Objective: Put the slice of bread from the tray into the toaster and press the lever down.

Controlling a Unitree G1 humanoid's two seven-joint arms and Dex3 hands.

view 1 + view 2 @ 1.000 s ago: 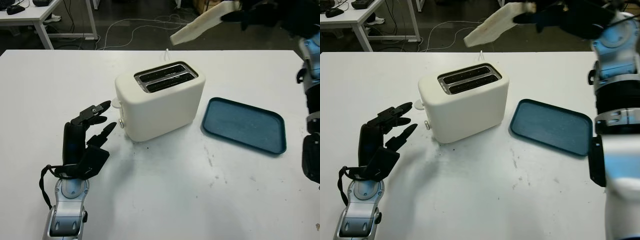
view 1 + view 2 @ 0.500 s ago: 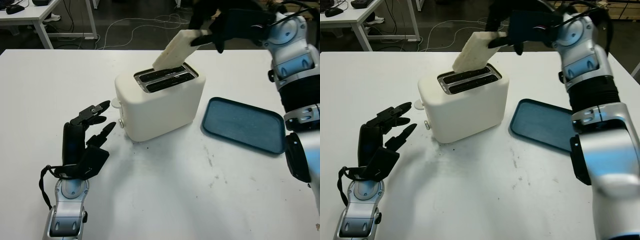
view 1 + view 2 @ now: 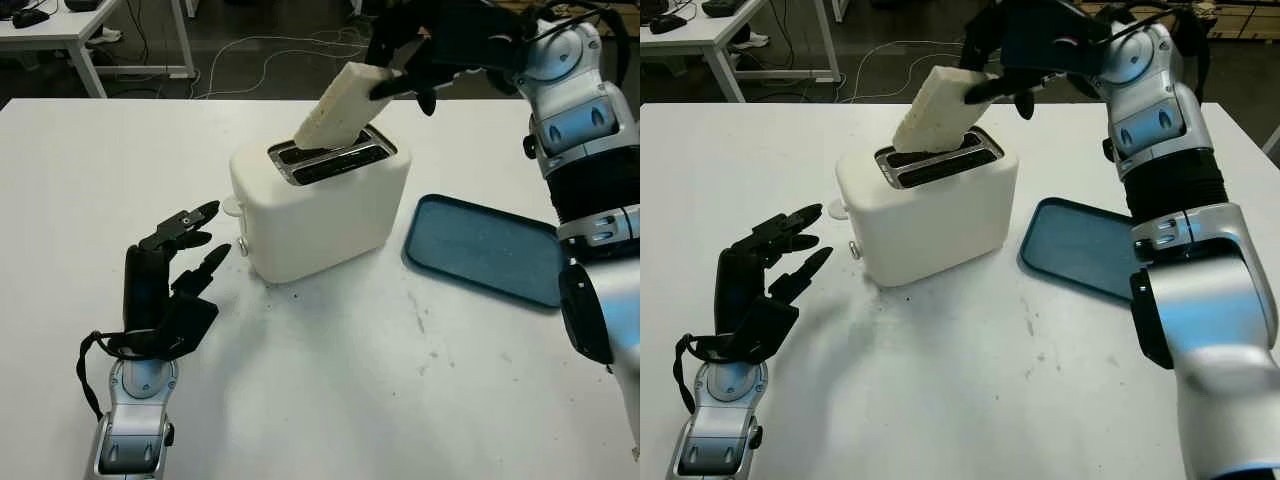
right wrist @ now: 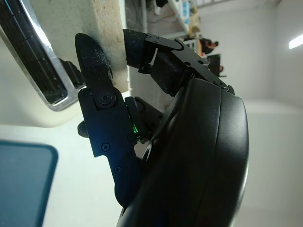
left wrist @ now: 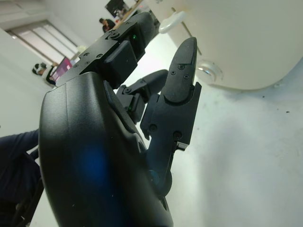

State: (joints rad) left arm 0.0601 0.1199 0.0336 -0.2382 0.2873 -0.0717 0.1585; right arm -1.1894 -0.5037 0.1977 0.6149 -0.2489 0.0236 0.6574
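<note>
A pale slice of bread hangs tilted over the white two-slot toaster, its lower end at the far slot's mouth. My right hand is shut on the bread's upper end, reaching in from the right above the toaster. Close up, the black fingers pinch the bread beside the chrome slot rim. The lever sticks out of the toaster's left end, raised. My left hand hovers open above the table left of the toaster, near the round knob.
An empty dark teal tray lies on the white table to the toaster's right. A white cord runs off the far edge behind the toaster. Desks and floor cables lie beyond the table.
My right hand has swung the bread from high at the back right down and left over the toaster, until its lower end reached the far slot. The left hand has stayed still.
</note>
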